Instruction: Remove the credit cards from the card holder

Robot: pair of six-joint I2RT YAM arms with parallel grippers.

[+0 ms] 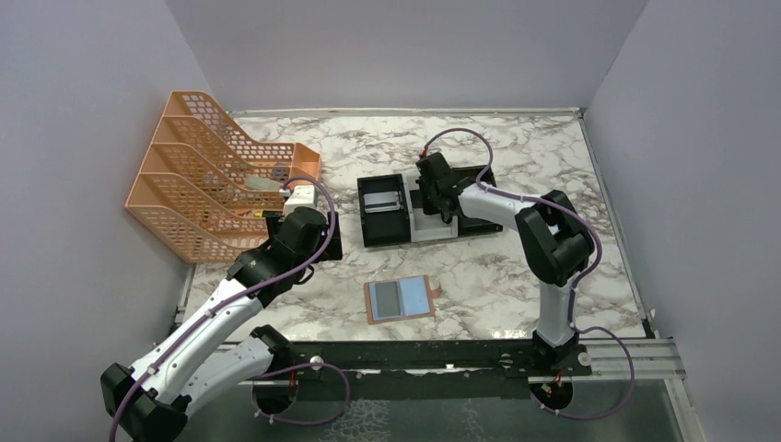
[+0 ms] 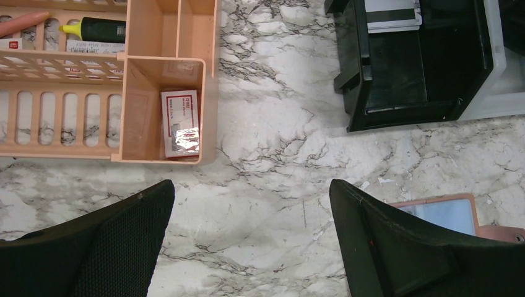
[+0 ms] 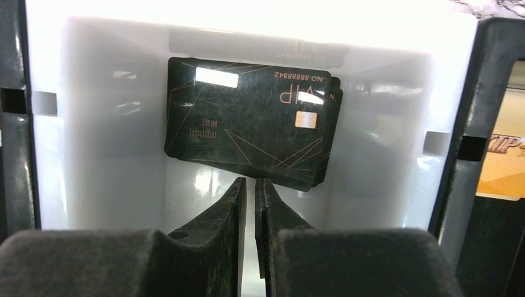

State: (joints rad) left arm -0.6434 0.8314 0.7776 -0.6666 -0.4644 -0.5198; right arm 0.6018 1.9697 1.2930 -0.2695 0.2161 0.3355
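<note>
Spanning whole scene: marble-veined bench [image 1: 516, 267], hard, glossy. Orange plastic mesh rack [image 1: 198, 175] standing left rear. Black-and-white tray [image 1: 378, 241] sitting centre rear, rigid, boxy. Right tool [image 3: 251, 185] hovering in its white compartment, clenched near-shut on nothing, tips just short of black cards [image 3: 247, 117]: stacked, slick, thin. Left tool [image 2: 252, 185] hanging released, wide, over bench. Card holder [image 1: 400, 300] lying open near front edge; tan leather, blue lining. Drop-off step seemingly finishing; grey card [image 1: 387, 298] apparently sitting in holder, needing thin-edge pinch.

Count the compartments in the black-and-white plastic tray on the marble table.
3: the left black compartment holds greyish cards, the middle white compartment black cards, and the right black compartment is mostly hidden behind the right arm.
</note>
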